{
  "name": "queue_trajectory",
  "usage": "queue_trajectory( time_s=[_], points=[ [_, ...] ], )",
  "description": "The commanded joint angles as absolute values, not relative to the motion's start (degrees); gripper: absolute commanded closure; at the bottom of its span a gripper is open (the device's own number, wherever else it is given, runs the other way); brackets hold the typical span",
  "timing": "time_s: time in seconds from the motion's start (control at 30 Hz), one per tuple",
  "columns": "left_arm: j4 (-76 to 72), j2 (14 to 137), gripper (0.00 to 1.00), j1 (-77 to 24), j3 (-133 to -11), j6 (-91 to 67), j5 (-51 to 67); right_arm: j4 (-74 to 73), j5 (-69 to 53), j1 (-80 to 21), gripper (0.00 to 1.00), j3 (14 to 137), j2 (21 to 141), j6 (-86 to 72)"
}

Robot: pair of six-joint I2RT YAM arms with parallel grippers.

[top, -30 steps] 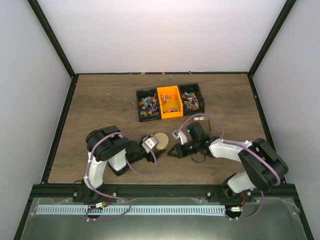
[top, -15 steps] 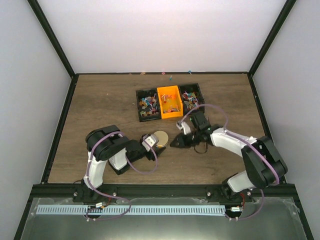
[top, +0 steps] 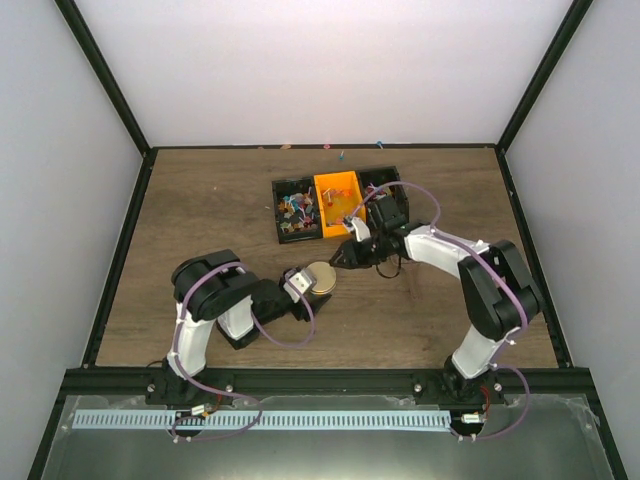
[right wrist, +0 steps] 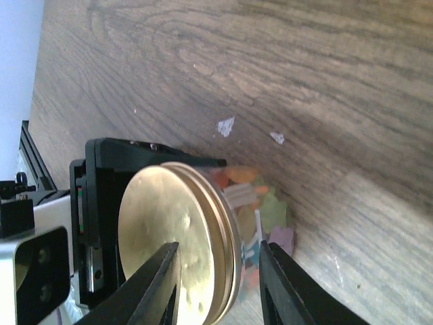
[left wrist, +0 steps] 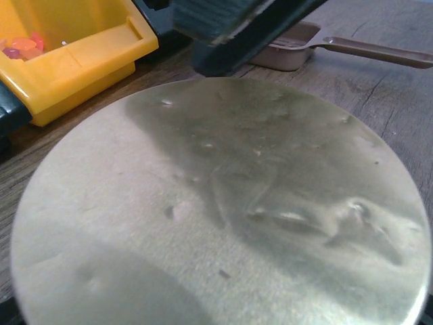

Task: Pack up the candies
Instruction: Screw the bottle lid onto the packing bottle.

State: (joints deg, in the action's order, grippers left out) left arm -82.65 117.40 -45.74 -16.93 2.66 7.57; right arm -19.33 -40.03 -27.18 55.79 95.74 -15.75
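Note:
The candies fill three bins at the back: a black bin [top: 296, 209], an orange bin [top: 339, 203] and a black bin [top: 383, 196]. More candies [right wrist: 262, 203] pack a clear jar with a round tan lid [top: 321, 277]. My left gripper [top: 303, 286] is shut on this jar and holds it tilted just above the table. The lid [left wrist: 223, 203] fills the left wrist view and hides the left fingers. My right gripper [top: 346, 256] is open right beside the jar, with its fingers [right wrist: 162, 284] on either side of the lid's edge [right wrist: 226, 230].
A brown scoop [left wrist: 292, 51] with a long handle lies on the table behind the jar. A few loose candies [top: 341, 155] lie by the back wall. The orange bin's corner [left wrist: 81, 64] is close behind the jar.
My right arm has swung from the front middle back, up to the jar's lid. The left gripper has kept hold of the jar, shifting it slightly.

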Motion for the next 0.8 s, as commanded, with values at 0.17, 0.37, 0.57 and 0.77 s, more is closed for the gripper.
queue_trajectory(
  time_s=[0.17, 0.37, 0.57, 0.77],
  points=[
    [-72.46, 121.82, 0.19, -45.62, -15.47, -0.31, 10.39, -19.54, -41.23, -28.43, 0.72, 63.06, 100.82, -14.68],
    [-72.29, 121.87, 0.19, -45.61, -15.48, -0.17, 10.07, -20.27, -41.68, -31.05, 0.77, 65.84, 104.09, -14.16],
    [-72.33, 121.78, 0.19, -45.5, -15.55, -0.26, 9.41, -19.97, -41.65, -32.52, 0.81, 63.68, 104.46, -14.06],
    [-70.46, 120.89, 0.19, -45.24, -16.1, -0.39, 8.4, -19.14, -41.63, -32.52, 0.92, 58.81, 102.39, -14.15]
  ],
)
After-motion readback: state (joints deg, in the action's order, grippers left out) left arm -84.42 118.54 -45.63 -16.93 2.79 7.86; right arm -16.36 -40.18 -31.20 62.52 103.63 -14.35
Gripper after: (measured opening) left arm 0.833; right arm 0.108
